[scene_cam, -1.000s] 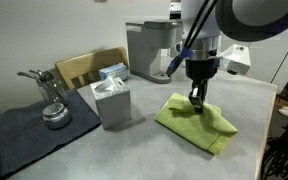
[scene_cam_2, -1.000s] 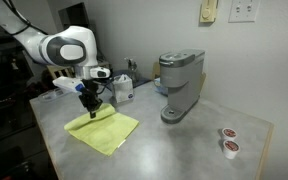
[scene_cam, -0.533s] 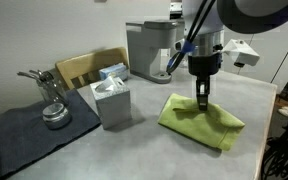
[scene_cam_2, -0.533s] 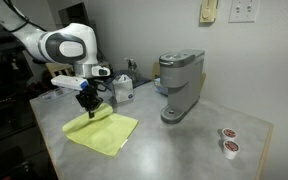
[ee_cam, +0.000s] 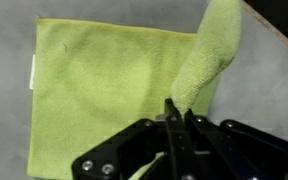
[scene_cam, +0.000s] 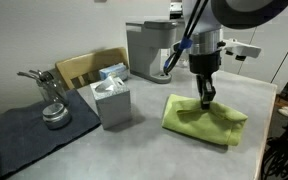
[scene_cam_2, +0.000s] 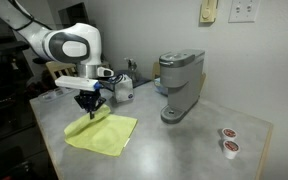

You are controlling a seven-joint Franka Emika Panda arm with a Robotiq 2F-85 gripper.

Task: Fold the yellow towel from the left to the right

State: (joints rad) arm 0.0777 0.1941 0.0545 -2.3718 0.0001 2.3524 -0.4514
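Note:
The yellow towel (scene_cam: 202, 119) lies on the grey table, lime-yellow and thin. It also shows in an exterior view (scene_cam_2: 102, 134) and fills the wrist view (ee_cam: 104, 90). My gripper (scene_cam: 206, 101) is shut on one edge of the towel and holds that edge lifted above the rest of the cloth. In the wrist view the gripper (ee_cam: 177, 108) pinches a raised flap (ee_cam: 209, 55) that curls up over the flat part. In an exterior view the gripper (scene_cam_2: 91, 112) hangs just above the towel's far corner.
A tissue box (scene_cam: 111, 97) stands to the left of the towel, next to a dark grey mat (scene_cam: 29, 125) with a metal object (scene_cam: 52, 112). A coffee machine (scene_cam_2: 180, 85) stands behind. Two small pods (scene_cam_2: 228, 140) lie near the table edge.
My gripper has moved to the right and slightly up with the towel's edge, dragging the cloth along and lifting the flap higher over the flat part.

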